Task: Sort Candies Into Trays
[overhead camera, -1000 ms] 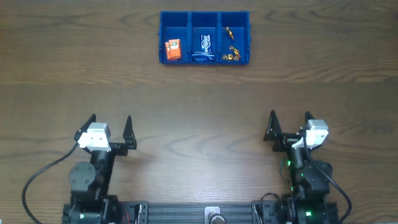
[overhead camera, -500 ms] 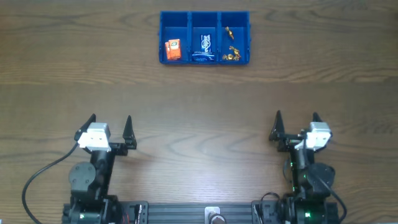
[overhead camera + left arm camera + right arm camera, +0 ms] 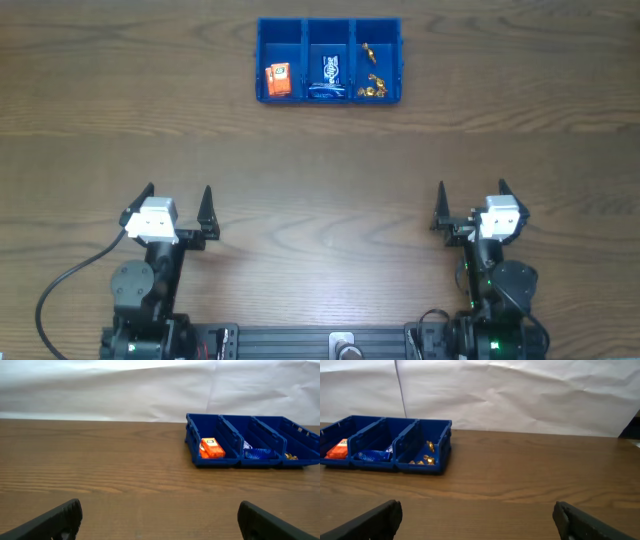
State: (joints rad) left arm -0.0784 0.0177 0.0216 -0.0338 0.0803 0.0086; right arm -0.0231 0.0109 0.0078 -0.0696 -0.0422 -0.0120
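A blue three-compartment tray (image 3: 330, 22) sits at the far middle of the wooden table. Its left bin holds an orange candy (image 3: 278, 80), the middle bin a blue-wrapped candy (image 3: 329, 72), the right bin several gold candies (image 3: 372, 86). The left wrist view shows the tray (image 3: 235, 462) with the orange candy (image 3: 211, 447); the right wrist view shows the tray (image 3: 440, 435) with gold candies (image 3: 426, 455). My left gripper (image 3: 177, 203) and right gripper (image 3: 470, 201) both stand open and empty near the arm bases, far from the tray.
Bare wooden tabletop (image 3: 320, 160) spreads between the grippers and the tray. A white backdrop (image 3: 150, 385) hangs behind the table's far edge. A black cable (image 3: 60, 290) loops beside the left arm's base.
The right gripper has swung slightly, first rightward and then back a little left, staying open and empty. The left arm and the candies have not moved.
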